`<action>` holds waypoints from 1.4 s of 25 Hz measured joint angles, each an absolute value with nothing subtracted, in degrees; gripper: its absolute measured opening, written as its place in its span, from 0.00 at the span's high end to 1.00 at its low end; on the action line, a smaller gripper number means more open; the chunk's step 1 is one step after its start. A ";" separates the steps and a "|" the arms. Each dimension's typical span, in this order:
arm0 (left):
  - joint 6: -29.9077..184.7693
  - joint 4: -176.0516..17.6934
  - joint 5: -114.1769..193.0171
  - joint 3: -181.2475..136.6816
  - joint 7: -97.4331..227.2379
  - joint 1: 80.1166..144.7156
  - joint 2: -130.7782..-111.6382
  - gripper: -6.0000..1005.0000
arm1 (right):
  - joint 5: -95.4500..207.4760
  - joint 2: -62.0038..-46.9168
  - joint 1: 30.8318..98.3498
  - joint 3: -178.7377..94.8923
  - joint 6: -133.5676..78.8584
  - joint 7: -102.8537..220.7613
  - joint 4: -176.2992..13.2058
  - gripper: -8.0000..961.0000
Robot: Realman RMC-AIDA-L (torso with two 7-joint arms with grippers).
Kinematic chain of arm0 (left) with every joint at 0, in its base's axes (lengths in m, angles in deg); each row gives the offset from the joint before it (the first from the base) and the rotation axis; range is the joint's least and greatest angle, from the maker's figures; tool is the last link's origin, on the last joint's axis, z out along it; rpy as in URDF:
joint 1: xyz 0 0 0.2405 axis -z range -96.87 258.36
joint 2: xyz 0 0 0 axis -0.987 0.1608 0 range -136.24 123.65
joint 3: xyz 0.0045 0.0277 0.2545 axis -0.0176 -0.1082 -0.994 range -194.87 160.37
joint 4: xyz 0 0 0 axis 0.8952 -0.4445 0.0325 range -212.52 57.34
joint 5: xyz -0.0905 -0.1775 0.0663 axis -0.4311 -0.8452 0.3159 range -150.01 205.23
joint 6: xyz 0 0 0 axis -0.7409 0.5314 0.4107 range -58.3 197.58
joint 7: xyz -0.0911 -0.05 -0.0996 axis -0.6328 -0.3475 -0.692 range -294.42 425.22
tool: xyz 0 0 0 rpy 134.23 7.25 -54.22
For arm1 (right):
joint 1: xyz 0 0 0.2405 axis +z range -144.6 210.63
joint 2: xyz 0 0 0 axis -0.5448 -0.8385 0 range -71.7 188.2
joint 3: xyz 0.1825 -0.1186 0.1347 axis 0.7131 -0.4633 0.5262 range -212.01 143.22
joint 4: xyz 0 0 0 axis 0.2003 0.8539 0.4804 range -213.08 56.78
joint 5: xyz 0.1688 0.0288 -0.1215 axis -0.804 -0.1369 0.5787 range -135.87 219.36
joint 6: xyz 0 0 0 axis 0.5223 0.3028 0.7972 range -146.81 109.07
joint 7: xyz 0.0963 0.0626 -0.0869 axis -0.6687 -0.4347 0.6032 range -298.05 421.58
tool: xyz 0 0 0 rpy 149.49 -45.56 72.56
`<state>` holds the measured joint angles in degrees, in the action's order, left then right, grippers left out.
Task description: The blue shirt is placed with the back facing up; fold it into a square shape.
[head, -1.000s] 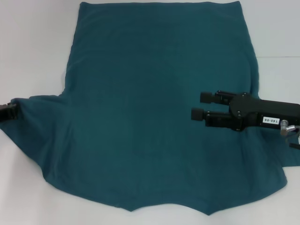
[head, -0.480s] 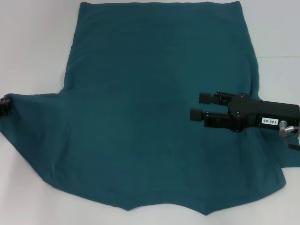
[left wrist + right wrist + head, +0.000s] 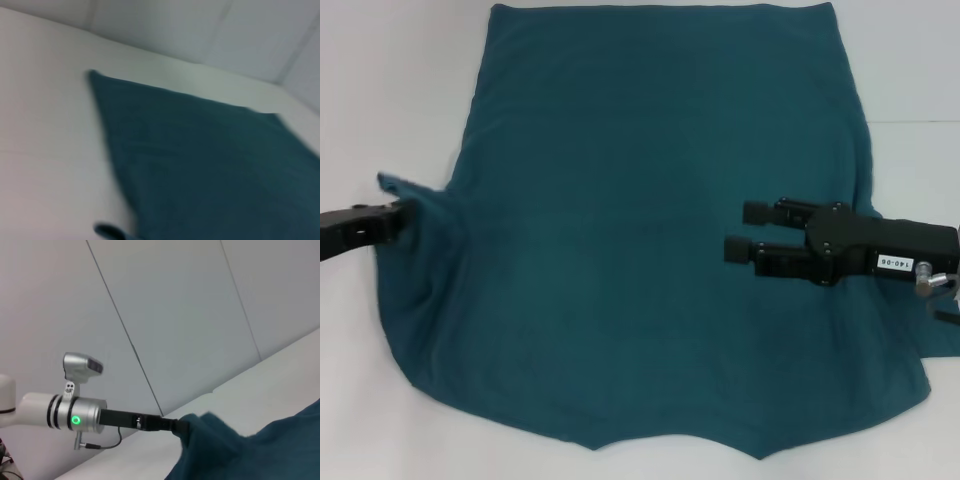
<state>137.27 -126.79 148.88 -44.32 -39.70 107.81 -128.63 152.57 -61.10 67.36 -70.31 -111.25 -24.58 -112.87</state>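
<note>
White table [image 3: 390,80]: blue shirt [image 3: 650,230] lengthwise; left claw [image 3: 398,212] pinches sleeve, right claw [image 3: 742,230] released.

The blue shirt [image 3: 210,165] is being seen spread flat across a white table [image 3: 50,150], its dark teal cloth lying smooth with faint creases. One corner [image 3: 93,75] is pointing toward the far side, where pale wall panels [image 3: 210,30] are rising behind the table. A small fold of the sleeve is being held up at the picture's edge.
</note>
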 joint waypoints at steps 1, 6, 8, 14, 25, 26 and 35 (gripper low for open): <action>139.21 -127.06 148.87 -44.32 -40.46 108.05 -128.67 0.98 | 152.57 -61.10 67.36 -70.31 -111.25 -24.58 -112.87 0.13; 145.08 -126.16 148.48 -44.34 -43.20 110.15 -129.73 0.97 | 152.58 -61.10 67.03 -70.50 -111.25 -24.31 -112.78 0.13; 145.08 -124.04 147.65 -44.32 -43.52 111.12 -130.18 0.97 | 152.58 -61.10 66.98 -70.52 -111.25 -23.85 -112.45 0.13; 142.37 -112.17 141.98 -44.09 -41.52 112.77 -130.32 0.88 | 152.58 -61.10 66.79 -70.52 -111.33 -23.26 -112.25 0.13; 144.55 -110.28 138.26 -43.72 -35.47 111.49 -130.28 0.53 | 152.55 -61.10 66.98 -70.16 -111.51 -23.29 -112.25 0.13; 144.27 -110.48 138.25 -43.67 -34.63 111.30 -130.27 0.49 | 152.46 -61.06 66.94 -70.11 -111.51 -23.32 -112.25 0.13; 142.96 -112.70 139.04 -44.23 -21.82 109.73 -130.22 0.32 | 152.05 -60.55 66.65 -70.06 -111.50 -23.80 -112.26 0.13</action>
<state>142.96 -112.70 139.04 -44.23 -21.82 109.73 -130.22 152.05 -60.55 66.65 -70.06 -111.50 -23.80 -112.26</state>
